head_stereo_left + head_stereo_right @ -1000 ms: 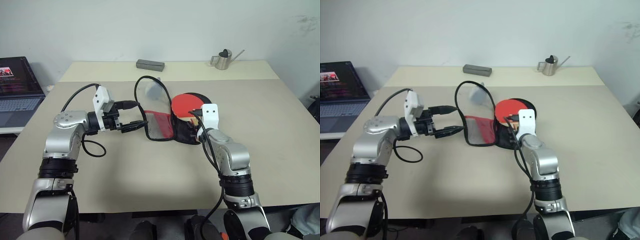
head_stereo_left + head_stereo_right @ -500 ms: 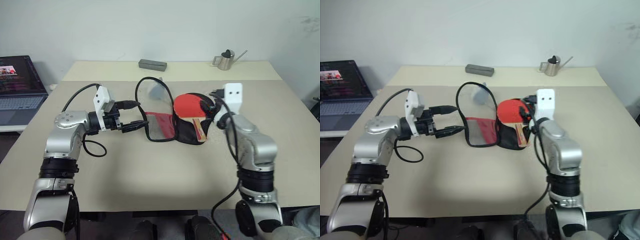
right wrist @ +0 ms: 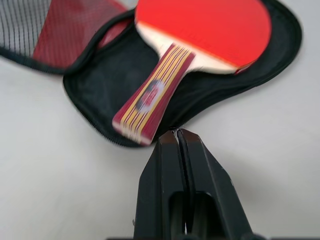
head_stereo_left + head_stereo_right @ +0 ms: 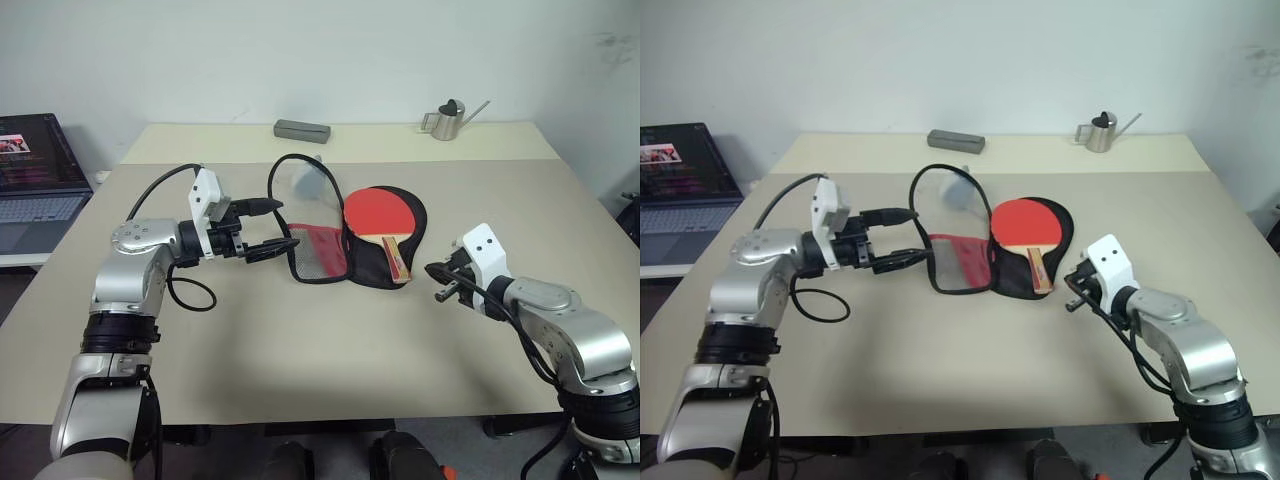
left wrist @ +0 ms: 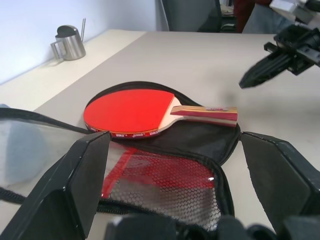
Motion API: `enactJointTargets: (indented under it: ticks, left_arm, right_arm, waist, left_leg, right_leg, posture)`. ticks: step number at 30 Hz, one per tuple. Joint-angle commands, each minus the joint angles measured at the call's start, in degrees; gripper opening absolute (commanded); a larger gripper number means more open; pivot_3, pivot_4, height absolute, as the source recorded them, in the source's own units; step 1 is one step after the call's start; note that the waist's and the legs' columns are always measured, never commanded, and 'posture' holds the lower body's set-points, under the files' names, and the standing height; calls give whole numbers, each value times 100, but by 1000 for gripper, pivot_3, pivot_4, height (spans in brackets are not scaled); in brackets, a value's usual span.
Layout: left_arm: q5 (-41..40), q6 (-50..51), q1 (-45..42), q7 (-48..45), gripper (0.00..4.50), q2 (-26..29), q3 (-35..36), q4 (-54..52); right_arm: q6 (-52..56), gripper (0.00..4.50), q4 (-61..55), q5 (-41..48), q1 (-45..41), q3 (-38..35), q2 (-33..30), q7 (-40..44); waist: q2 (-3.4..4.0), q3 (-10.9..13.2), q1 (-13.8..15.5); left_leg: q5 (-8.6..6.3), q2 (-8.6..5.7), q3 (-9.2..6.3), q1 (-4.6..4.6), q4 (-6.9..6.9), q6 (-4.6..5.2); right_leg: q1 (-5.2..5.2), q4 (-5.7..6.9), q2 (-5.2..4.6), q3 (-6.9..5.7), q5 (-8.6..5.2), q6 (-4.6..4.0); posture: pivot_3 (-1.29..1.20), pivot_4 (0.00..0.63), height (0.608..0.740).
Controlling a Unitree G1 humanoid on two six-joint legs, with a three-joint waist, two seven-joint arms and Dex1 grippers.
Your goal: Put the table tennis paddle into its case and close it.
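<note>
The table tennis paddle (image 4: 378,212) lies red face up on the open black half of the case (image 4: 366,268), its striped handle (image 3: 150,97) pointing toward me. The case's red and mesh flap (image 4: 320,252) is spread open to the left, with its black zipped rim (image 4: 290,158) arching up at the back. At the flap's left edge my left gripper (image 4: 285,224) stands level and open, its two fingers side by side. My right gripper (image 4: 437,280) is shut and holds nothing. It hangs to the right of the case, a short way from the handle's end.
A small metal watering can (image 4: 443,120) and a grey box (image 4: 301,129) stand at the back of the table. A laptop (image 4: 35,180) sits on a lower surface at the far left. The table's front edge runs near my arms.
My right gripper has drawn back from over the paddle to the right and toward me, and its fingers have shut on nothing. The paddle, the case and my left arm have stayed put.
</note>
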Motion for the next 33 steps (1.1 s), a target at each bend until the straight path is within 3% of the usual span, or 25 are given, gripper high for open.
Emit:
enactJointTargets:
  ticks: [1,6,17,33]
  left_arm:
    - [-8,-66,-156,-31,4500,-3,34,-27]
    - [-14,4,-121,-354,4500,103,-99,-106]
    - [114,16,-386,-964,4500,243,-386,2]
    - [149,-77,-421,-929,4500,84,-433,101]
  right_arm:
    - [-378,22,-25,-138,-26,127,-59,45]
    - [-964,22,555,-532,-182,525,-78,93]
    - [-1686,22,1579,-882,-475,556,-316,463]
    - [-1226,22,914,-660,-657,702,44,777]
  waist:
    - [0,0,3]
    - [-1,-1,14]
    - [-1,-1,41]
    - [-1,-1,69]
  left_leg:
    - [0,0,0,0,0,0]
    - [0,-1,0,0,1,0]
    - [1,-1,1,-1,2,-1]
    - [0,0,0,0,4,-1]
  right_leg:
    - [0,0,0,0,0,0]
    - [0,0,-1,-1,0,0]
    - [-1,0,0,-2,0,0]
    - [0,0,0,-2,0,0]
  posture:
    - [0,150,740]
    - [0,150,740]
    - [0,150,740]
    - [0,150,740]
